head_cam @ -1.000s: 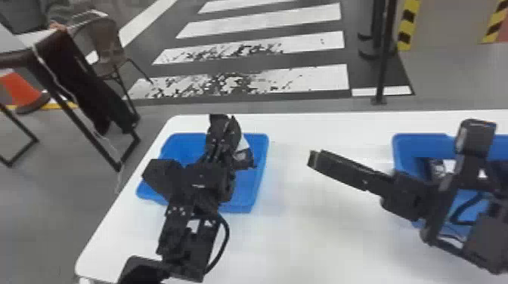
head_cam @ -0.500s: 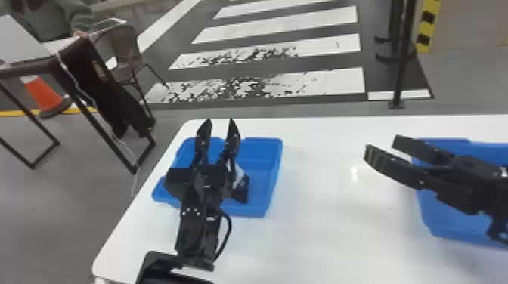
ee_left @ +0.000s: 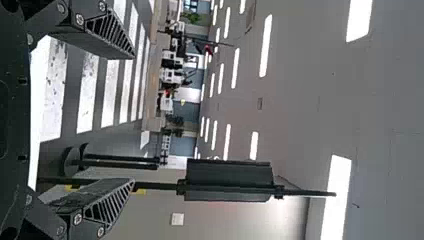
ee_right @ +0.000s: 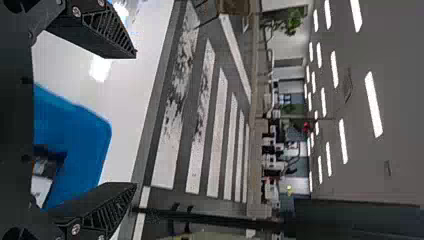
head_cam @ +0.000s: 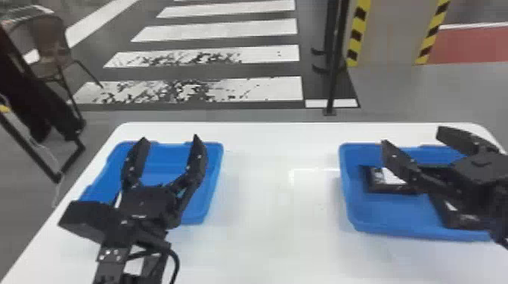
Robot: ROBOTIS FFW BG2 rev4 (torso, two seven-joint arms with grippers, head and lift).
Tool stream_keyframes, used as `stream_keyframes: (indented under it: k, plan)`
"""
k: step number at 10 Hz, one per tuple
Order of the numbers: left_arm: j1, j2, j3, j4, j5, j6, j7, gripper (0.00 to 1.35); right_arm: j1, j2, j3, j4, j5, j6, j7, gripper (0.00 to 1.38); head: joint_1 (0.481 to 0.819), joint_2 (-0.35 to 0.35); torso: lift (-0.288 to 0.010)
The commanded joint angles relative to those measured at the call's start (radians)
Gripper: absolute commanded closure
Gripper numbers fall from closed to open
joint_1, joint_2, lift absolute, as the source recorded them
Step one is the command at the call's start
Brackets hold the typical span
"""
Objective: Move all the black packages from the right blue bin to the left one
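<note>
Over the left blue bin, my left gripper is spread wide with nothing between its fingers; its body hides part of the bin. My right gripper is above the right blue bin, also open and holding nothing. A black package with a white patch lies in that bin near its left side. Another black package is partly covered by the right arm. The left wrist view shows the left gripper apart. Below the right gripper, in the right wrist view, a package lies in the bin.
Both bins stand on a white table, with bare tabletop between them. Beyond its far edge a dark pole rises from the floor. A chair stands off to the left.
The head view has shifted. My left gripper has opened wide above the left bin. My right gripper has gone from the table's middle to over the right bin.
</note>
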Motion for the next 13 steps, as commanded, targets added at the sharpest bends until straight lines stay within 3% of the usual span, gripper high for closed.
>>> stream_keyframes:
  k: [1,4,6,10,13]
  plan:
    - [0.060,-0.005,-0.024,-0.049,0.030,-0.001,-0.007,0.18,0.006,0.008,-0.039,0.007,0.076,0.098,-0.023,0.12,0.681,0.079,-0.178]
    - [0.068,0.001,-0.074,-0.056,0.044,0.002,-0.016,0.18,-0.077,0.013,-0.055,0.166,0.122,0.167,-0.047,0.12,0.695,-0.044,-0.178]
    - [0.063,0.005,-0.082,-0.056,0.050,0.021,-0.019,0.18,-0.161,0.015,-0.051,0.311,0.110,0.147,0.012,0.13,0.695,-0.093,-0.178]
    - [0.060,0.005,-0.082,-0.056,0.054,0.043,-0.030,0.18,-0.305,0.013,-0.001,0.574,0.076,0.076,0.055,0.15,0.695,-0.090,-0.178]
    - [0.063,0.003,-0.076,-0.056,0.056,0.051,-0.033,0.18,-0.340,0.010,0.033,0.652,0.074,0.074,0.058,0.15,0.695,-0.085,-0.178]
